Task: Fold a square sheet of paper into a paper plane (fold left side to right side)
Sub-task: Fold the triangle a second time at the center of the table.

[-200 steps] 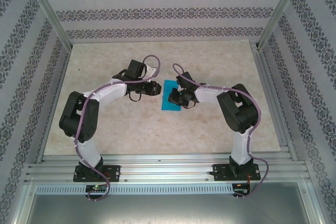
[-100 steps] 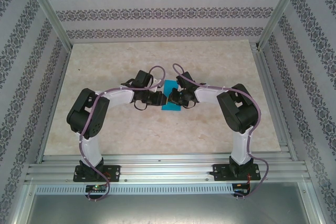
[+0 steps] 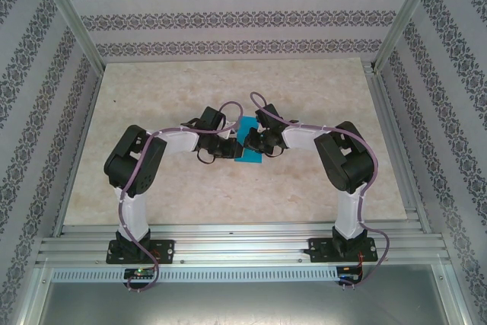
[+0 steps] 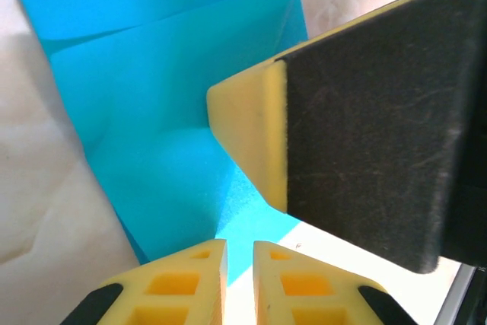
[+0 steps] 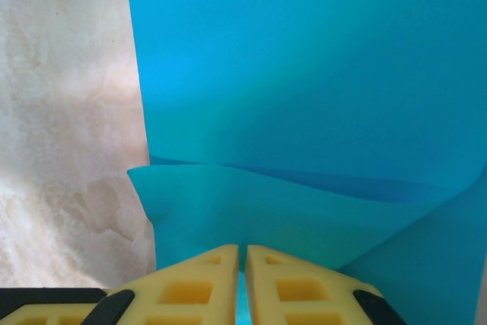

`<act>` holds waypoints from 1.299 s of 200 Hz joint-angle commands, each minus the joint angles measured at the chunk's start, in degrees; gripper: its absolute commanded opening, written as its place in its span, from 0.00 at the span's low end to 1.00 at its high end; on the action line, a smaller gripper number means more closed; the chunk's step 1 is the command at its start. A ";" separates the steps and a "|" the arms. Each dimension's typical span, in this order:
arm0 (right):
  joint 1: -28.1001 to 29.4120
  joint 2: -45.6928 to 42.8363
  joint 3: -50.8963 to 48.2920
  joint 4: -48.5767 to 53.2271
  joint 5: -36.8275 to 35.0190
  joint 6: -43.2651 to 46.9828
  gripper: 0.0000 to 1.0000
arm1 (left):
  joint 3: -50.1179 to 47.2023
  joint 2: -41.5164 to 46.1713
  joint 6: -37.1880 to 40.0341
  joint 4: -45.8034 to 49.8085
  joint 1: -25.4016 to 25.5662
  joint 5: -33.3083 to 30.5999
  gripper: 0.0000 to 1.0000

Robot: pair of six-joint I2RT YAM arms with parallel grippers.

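Where the two arms met over the marbled table (image 3: 228, 89), the left gripper (image 3: 230, 148) sat at the left edge of the sheet of paper (image 3: 247, 157). Its fingers (image 4: 183, 279) were all but together, with a sliver between them; could not tell whether they gripped paper. The sheet was bright cyan-blue and creased, lying flat mid-table between the grippers with one layer curling upward. The right gripper (image 3: 254, 142) pressed down on the sheet, fingers (image 5: 198, 287) nearly touching.
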State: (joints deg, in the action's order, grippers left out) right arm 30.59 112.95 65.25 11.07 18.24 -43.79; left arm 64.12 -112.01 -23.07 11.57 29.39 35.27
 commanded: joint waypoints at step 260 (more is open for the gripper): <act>-0.38 2.22 0.40 0.11 0.95 0.17 0.09 | -3.20 -4.02 3.16 1.48 3.76 -8.19 0.14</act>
State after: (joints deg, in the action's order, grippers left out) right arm 30.61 113.21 64.77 9.93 22.35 -44.91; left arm 63.53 -112.86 -21.45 10.28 30.81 30.74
